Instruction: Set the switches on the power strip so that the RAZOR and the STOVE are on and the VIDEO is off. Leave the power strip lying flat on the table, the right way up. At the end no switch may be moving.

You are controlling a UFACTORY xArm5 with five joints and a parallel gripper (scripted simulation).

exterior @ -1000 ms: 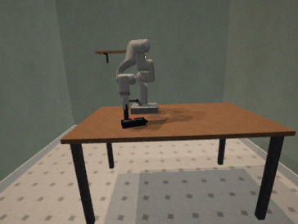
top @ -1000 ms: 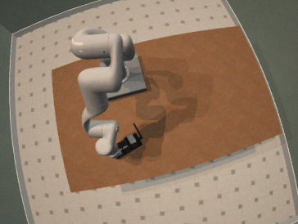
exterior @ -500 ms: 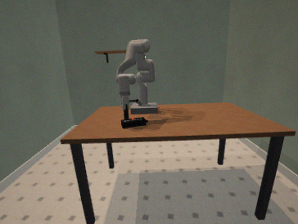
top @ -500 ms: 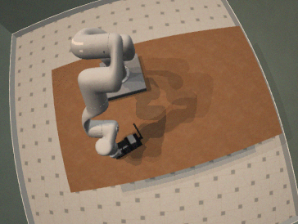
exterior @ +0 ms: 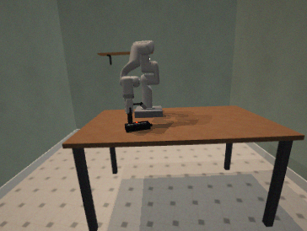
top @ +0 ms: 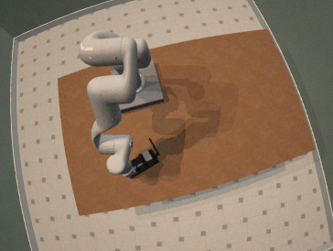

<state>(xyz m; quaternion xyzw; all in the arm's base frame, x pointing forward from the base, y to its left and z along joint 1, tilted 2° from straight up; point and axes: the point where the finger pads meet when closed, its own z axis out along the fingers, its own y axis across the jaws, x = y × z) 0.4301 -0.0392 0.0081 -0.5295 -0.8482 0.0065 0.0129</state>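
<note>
The black power strip [exterior: 137, 126] lies flat on the brown table near its left front part. A small orange-red light shows on its left end. In the overhead view the power strip [top: 145, 162] is mostly hidden under the arm's wrist. My gripper [exterior: 128, 120] is shut with nothing between the fingers. It points straight down at the strip's left end; whether it touches is too small to tell. In the overhead view the gripper [top: 135, 166] is visible beside the wrist. The switch labels and positions are too small to read.
The arm's grey base plate [top: 139, 89] sits at the back of the table. A small wall shelf [exterior: 113, 54] hangs behind the arm. The table's left edge [exterior: 82, 128] is close to the strip.
</note>
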